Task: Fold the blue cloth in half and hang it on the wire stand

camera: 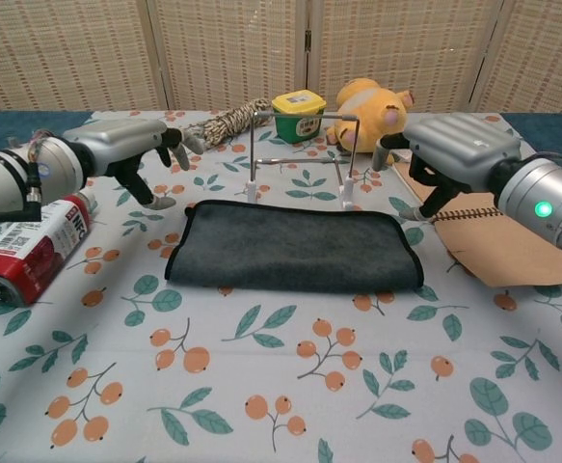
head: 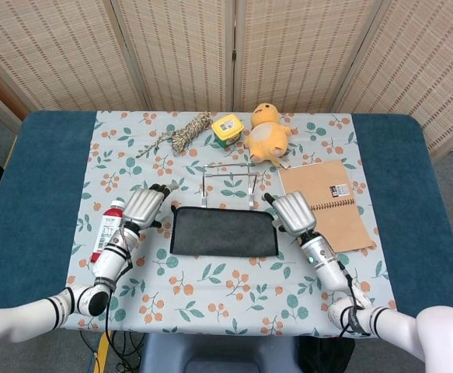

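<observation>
The dark blue-grey cloth lies folded flat as a long rectangle on the patterned tablecloth, just in front of the wire stand. My left hand hovers off the cloth's left end, fingers spread, holding nothing. At the cloth's right end my right hand is lifted clear, fingers apart and empty. Neither hand touches the cloth.
A red-labelled bottle lies left of my left hand. A spiral notebook sits under my right arm. Behind the stand are a rope coil, a yellow-lidded jar and a plush duck.
</observation>
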`<act>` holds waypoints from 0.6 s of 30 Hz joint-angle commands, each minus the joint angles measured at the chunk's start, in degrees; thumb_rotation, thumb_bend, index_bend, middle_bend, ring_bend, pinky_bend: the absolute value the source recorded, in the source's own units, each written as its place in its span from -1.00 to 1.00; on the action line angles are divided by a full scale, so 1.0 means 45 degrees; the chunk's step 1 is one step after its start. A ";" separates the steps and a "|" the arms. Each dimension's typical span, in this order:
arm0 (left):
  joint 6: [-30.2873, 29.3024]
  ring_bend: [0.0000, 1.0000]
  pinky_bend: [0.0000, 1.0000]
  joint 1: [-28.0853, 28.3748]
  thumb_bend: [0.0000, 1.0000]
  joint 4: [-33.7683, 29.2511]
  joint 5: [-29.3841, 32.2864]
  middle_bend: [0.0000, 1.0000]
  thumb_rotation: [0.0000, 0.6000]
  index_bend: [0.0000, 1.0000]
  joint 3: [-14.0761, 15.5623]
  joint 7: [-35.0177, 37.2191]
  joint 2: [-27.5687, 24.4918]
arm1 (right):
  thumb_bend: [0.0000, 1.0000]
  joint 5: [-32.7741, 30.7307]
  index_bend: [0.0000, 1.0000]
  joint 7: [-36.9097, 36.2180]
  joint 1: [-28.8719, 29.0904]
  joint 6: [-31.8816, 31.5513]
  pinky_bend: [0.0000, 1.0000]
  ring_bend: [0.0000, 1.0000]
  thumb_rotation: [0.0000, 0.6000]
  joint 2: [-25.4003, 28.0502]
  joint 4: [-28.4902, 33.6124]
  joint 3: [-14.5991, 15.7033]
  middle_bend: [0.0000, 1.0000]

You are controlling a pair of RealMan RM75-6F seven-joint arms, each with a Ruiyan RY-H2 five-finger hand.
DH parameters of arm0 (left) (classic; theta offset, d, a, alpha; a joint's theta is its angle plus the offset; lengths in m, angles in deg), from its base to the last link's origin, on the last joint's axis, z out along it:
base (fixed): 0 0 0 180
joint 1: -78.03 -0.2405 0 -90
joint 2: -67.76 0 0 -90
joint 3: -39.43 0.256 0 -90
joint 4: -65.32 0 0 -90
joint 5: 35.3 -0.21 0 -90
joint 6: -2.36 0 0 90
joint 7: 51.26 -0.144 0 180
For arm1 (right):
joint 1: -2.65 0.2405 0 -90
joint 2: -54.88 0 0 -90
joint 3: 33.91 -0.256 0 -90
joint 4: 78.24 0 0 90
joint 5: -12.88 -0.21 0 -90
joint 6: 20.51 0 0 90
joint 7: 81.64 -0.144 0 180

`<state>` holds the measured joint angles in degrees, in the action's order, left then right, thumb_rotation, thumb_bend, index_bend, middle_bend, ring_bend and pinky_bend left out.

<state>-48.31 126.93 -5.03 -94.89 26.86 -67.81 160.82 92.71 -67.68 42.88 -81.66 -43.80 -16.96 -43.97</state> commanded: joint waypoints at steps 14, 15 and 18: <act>-0.2416 -0.61 -0.19 -0.1529 -0.42 -0.3240 -0.0439 -0.55 1.00 -0.67 0.0288 -0.0770 -0.2006 | -0.65 0.3136 -0.29 -0.1784 0.0220 -0.0839 0.55 -0.02 1.00 0.1755 0.0270 0.1694 0.07; -0.2500 -0.61 -0.20 -0.1606 -0.42 -0.3413 -0.0464 -0.55 1.00 -0.67 0.0303 -0.0776 -0.2111 | -0.65 0.3357 -0.28 -0.2070 0.0291 -0.0854 0.51 -0.05 1.00 0.1665 -0.0077 0.1838 0.03; -0.2650 -0.62 -0.21 -0.1759 -0.42 -0.3770 -0.0482 -0.55 1.00 -0.67 0.0330 -0.0813 -0.2333 | -0.68 0.3763 -0.25 -0.2833 0.0415 -0.0983 0.33 -0.20 1.00 0.1403 -0.0844 0.2095 -0.07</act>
<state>-59.84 119.42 -21.42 -96.90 28.22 -71.33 150.82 107.80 -78.02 44.02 -85.63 -36.56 -18.23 -35.90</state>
